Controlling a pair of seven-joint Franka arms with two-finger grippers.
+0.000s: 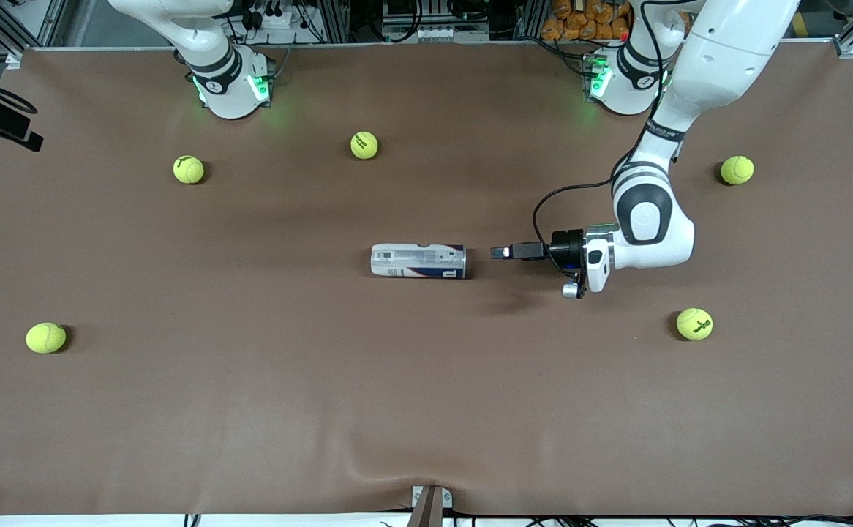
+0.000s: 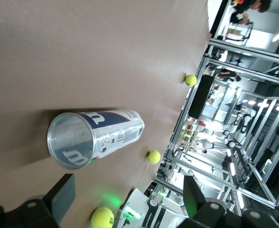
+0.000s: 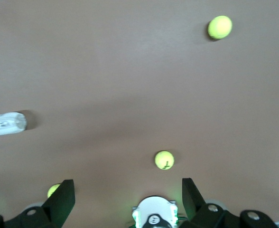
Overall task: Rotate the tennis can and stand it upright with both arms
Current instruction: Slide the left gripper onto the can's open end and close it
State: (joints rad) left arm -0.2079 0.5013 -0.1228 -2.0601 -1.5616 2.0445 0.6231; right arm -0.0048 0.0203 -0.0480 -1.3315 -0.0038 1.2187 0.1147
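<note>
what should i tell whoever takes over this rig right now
Left pincer: open, empty, low over the table, aimed sideways at the open end of the can, a short gap away.
Right pincer: open, empty, held high above the table near its own base; that arm waits.
Slim clear-plastic tennis can with silver-white and navy label: lying on its side mid-table, empty as far as the left wrist view shows.
Five yellow-green tennis balls are scattered around, none touching the can.
Done: approach only.
Left: grip the can, rotate it and stand it upright with both arms.

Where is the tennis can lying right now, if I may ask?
The tennis can lies on its side mid-table, its open end facing the open left gripper.
</note>
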